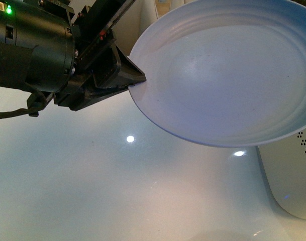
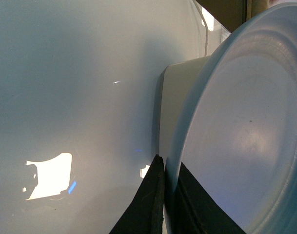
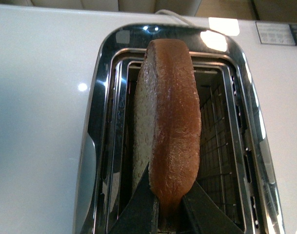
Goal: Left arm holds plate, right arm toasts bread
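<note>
My left arm (image 1: 32, 47), black with a green light, holds the pale blue-white plate (image 1: 233, 70) by its rim, tilted and lifted above the white table. My left gripper (image 1: 135, 80) is shut on the plate's left edge; in the left wrist view its black wedge jaws pinch the rim (image 2: 168, 180) of the plate (image 2: 250, 136). My right gripper (image 3: 168, 209) is shut on the brown crust edge of the bread (image 3: 170, 126). The slice stands on edge over the open slot of a chrome toaster (image 3: 104, 97). The right arm does not show in the front view.
A white appliance with dotted holes (image 1: 293, 175) sits at the table's right in the front view, partly under the plate; it also shows behind the plate in the left wrist view (image 2: 180, 102). The toaster's wire racks (image 3: 221, 146) are visible inside the slot. The glossy white tabletop (image 1: 117, 191) reflects ceiling lights.
</note>
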`<state>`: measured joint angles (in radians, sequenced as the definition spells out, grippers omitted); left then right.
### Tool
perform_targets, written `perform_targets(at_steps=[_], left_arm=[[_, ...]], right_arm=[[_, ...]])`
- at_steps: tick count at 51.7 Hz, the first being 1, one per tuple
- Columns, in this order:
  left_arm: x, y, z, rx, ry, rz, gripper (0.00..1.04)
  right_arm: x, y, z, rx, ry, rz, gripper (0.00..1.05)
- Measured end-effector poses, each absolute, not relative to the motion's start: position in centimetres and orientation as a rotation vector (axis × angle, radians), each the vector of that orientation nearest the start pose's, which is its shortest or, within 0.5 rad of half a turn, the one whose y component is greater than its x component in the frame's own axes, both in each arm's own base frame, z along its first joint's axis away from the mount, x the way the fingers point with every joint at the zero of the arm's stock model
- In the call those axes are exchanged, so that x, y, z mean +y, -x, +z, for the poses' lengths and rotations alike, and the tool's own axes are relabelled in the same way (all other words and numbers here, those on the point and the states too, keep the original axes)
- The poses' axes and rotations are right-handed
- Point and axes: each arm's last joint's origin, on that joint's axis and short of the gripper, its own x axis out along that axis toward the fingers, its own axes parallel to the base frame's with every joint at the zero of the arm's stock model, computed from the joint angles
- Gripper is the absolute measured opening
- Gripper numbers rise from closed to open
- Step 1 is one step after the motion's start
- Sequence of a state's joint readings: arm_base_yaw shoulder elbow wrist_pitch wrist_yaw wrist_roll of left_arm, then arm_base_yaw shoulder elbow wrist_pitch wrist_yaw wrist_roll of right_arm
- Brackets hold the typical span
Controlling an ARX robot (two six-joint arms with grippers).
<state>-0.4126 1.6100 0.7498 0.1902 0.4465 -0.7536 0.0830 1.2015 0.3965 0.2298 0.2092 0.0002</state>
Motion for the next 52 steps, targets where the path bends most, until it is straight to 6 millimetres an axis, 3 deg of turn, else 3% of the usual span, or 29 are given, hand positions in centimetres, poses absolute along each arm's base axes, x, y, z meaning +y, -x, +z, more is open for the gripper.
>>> perform_targets(at_steps=[15,28,42,52], left_arm=[[-13.5,-27.8,16.2,0.968,0.69,-0.526,0.03],[-13.5,-27.8,16.2,0.968,0.69,-0.526,0.03],[-13.5,-27.8,16.2,0.968,0.69,-0.526,0.03],[-13.5,-27.8,16.2,0.968,0.69,-0.526,0.03]], right_arm=[[1.1,-21.7,14.8,0.606,0.057,-0.126,0.03],[0.8,-21.3,14.5,0.609,0.038,-0.118,0.48],[-0.3,-19.7,17.3,0.443,-0.025,-0.149,0.97],[-1.3,-17.9,19.3,0.308,-0.052,-0.199,0.96]])
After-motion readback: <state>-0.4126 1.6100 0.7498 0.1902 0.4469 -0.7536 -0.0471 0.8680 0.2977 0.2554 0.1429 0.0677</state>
